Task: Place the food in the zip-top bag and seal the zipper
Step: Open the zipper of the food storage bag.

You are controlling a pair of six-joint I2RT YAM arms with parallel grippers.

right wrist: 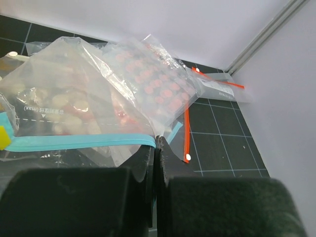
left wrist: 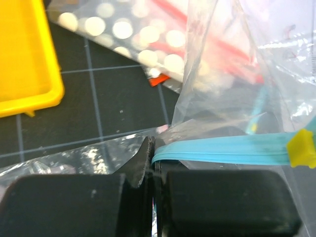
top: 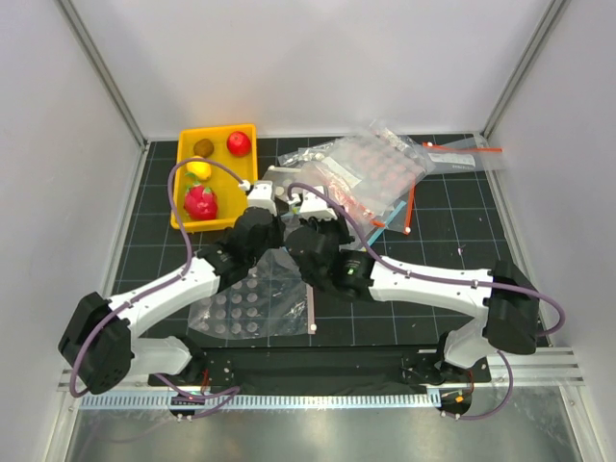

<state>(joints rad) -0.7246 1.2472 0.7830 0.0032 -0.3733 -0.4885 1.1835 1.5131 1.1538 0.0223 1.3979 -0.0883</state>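
The food lies in a yellow tray (top: 180, 183): a brown kiwi (top: 203, 147), a red ball (top: 239, 143), a yellow lemon (top: 198, 169) and a pink-red fruit with green leaves (top: 201, 202). The clear zip-top bag (right wrist: 74, 89) hangs between my two grippers, right of the tray. My left gripper (left wrist: 154, 148) is shut on one end of the light-blue zipper (left wrist: 222, 150). My right gripper (right wrist: 157, 143) is shut on the other end of the zipper (right wrist: 79, 141). A yellow slider (left wrist: 302, 149) sits on the strip. In the top view both grippers (top: 260, 197) (top: 310, 207) meet mid-table.
A white-dotted bag (top: 250, 303) lies flat under the arms near the front. A pile of other bags (top: 371, 168) with red-orange strips (top: 411, 207) fills the back right. The tray's corner (left wrist: 29, 64) is close on the left.
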